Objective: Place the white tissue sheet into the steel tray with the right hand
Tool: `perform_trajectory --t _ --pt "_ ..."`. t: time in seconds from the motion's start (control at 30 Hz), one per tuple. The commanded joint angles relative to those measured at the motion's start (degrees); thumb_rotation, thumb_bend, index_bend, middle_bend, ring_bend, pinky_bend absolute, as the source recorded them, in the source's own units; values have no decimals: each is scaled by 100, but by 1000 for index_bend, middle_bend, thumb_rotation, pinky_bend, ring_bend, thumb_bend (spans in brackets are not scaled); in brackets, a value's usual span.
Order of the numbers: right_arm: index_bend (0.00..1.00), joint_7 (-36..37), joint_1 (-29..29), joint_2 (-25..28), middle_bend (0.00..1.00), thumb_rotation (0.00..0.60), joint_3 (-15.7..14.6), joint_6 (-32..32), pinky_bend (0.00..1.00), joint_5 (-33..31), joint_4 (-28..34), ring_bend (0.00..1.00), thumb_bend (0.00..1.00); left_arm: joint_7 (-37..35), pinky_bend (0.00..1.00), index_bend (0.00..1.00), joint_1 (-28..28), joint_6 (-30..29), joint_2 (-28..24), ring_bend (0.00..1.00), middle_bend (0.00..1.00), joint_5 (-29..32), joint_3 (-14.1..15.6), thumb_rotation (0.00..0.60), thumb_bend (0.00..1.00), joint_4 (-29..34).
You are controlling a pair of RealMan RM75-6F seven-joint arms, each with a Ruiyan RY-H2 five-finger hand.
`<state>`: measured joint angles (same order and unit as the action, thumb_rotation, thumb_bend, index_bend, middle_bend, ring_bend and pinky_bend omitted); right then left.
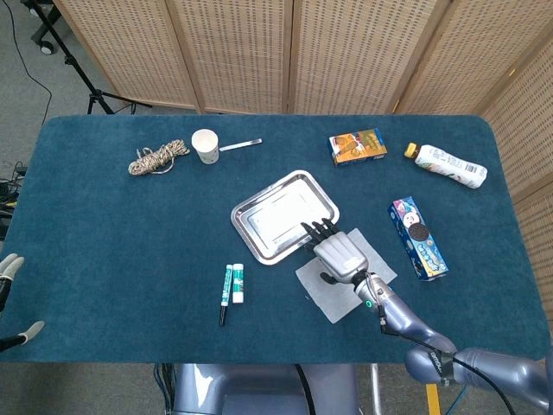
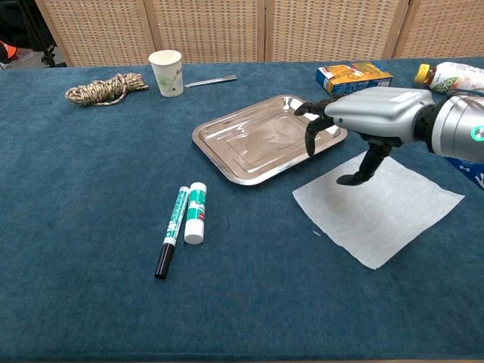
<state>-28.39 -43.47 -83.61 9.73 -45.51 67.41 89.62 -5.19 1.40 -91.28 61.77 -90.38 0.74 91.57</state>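
Setting: woven cane screens stand behind a desk (image 1: 104, 259) covered in dark blue felt.
Right robot hand: the right robot hand (image 1: 339, 252) (image 2: 361, 121) hovers at the middle of the frame, released, fingers apart and curved down, holding nothing. Its fingertips reach over the near right edge of the steel tray (image 1: 283, 215) (image 2: 266, 138); its thumb hangs above the paper.
Left robot hand: the left robot hand (image 1: 12, 298) shows only as pale fingertips at the lower left edge of the head view, over the desk; whether it is clenched I cannot tell.
Thing in hand's reach: a white paper sheet (image 1: 346, 274) (image 2: 378, 205) lies flat, lower right of the tray, just beside it and under the palm.
Nearby: a green marker (image 1: 225, 293) (image 2: 173, 231) and a glue stick (image 1: 238, 284) (image 2: 195, 212) lie side by side, lower left of the tray.
Far side: a rope coil (image 1: 157, 158), a paper cup (image 1: 205, 145) and a small metal tool (image 1: 239, 144) sit upper left; an orange carton (image 1: 357, 146), a bottle (image 1: 446, 163) and a cookie box (image 1: 417, 238) sit to the right.
Risk, tray: judged from the overlap, a straight descent could land the fingers on the tray rim, tipping or sliding it.
Risk, paper: the thin sheet lies flush on felt, so the fingers may skid over it, crumple it, or drag it instead of lifting an edge.
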Motion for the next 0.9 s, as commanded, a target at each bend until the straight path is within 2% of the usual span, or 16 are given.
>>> perform_trajectory --t 0.03,0.5,0.9 --pt "333 -119 -100 -115 0 600 -69 17 0 -118 -60 0 311 23 0 0 -11 22 4 0 0 13 -7 600 0 9" --pt "333 -420 -413 -603 0 600 -253 -2 0 -315 -479 0 311 64 0 0 -34 88 5 0 0 60 -18 600 0 32" --pt "380 -583 -531 -723 0 600 -365 -28 0 -549 -617 0 337 1 0 0 -43 114 -24 0 0 76 -21 600 0 38"
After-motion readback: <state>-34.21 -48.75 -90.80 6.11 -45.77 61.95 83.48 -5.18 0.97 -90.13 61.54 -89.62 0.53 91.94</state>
